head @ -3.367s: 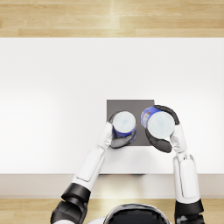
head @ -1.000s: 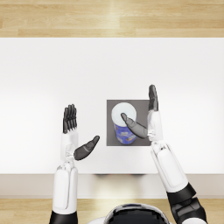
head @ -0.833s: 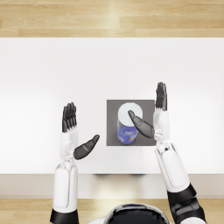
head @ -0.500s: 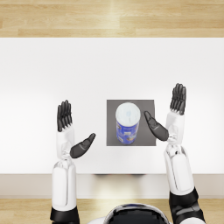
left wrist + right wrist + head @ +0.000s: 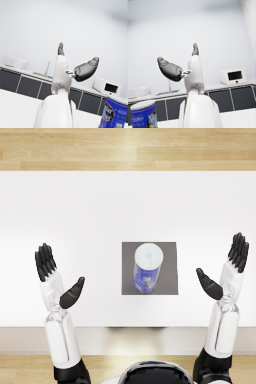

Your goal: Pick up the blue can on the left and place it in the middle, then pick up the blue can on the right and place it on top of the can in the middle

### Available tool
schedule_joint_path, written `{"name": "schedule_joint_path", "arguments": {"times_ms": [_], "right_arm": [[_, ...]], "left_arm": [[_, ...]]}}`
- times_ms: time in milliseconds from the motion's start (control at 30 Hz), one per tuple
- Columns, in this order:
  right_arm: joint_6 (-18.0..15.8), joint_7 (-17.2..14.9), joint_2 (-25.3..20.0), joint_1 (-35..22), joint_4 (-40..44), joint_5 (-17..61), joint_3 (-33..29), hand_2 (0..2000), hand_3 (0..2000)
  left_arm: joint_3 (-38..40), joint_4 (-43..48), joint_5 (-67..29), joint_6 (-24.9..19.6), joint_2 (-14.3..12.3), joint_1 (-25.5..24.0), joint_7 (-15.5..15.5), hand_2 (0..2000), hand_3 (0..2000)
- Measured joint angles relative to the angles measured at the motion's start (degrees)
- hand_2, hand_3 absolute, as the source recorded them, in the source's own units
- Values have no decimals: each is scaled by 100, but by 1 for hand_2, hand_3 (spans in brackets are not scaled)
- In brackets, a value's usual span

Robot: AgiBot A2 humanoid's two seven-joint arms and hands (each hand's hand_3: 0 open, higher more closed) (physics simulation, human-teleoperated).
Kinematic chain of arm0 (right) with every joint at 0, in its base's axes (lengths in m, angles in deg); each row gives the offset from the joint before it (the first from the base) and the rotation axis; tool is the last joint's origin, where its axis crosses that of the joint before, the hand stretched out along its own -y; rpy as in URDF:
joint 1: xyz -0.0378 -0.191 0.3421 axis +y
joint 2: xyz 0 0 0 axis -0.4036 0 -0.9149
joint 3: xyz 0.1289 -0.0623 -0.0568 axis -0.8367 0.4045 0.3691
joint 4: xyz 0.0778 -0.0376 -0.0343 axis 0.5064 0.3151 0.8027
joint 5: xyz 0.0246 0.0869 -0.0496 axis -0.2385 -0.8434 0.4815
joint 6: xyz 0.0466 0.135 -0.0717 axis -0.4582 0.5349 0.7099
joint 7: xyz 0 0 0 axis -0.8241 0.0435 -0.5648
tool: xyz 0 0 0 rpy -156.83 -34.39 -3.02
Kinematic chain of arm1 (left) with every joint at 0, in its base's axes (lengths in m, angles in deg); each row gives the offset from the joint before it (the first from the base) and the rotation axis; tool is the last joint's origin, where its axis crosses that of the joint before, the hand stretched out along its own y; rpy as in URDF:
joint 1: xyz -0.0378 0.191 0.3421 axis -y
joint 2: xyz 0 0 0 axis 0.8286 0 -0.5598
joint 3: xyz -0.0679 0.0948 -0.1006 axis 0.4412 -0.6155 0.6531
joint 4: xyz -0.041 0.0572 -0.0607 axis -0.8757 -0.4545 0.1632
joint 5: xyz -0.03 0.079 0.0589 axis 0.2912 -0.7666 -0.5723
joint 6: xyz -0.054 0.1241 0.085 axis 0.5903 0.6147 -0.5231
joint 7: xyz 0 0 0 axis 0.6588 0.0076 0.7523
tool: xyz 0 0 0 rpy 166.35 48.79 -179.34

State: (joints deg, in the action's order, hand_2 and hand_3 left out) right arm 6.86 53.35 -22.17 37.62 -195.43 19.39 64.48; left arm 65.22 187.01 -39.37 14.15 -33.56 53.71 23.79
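Fingers on both hands are spread apart and hold nothing. Under them is a big white table [image 5: 90,218]. A gray mat [image 5: 170,273] lies in the middle of the table. The blue cans [image 5: 147,268] stand on the mat, one stacked on top of the other. The left hand [image 5: 56,278] is raised well away on one side of the cans. The right hand [image 5: 225,270] is raised well away on the other side. No fingers touch the cans.
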Motion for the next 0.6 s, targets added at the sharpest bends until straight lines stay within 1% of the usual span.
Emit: {"name": "schedule_joint_path", "arguments": {"times_ms": [167, 600], "right_arm": [[-34, 39, -22, 128, 71, -1, -166, 0, 0], [-42, 48, -27, 155, 87, -1, -203, 0, 0]], "left_arm": [[164, -73, 1, 0, -45, -119, 0, 0, 0], [201, -90, 1, 0, -55, -144, 0, 0, 0]]}}
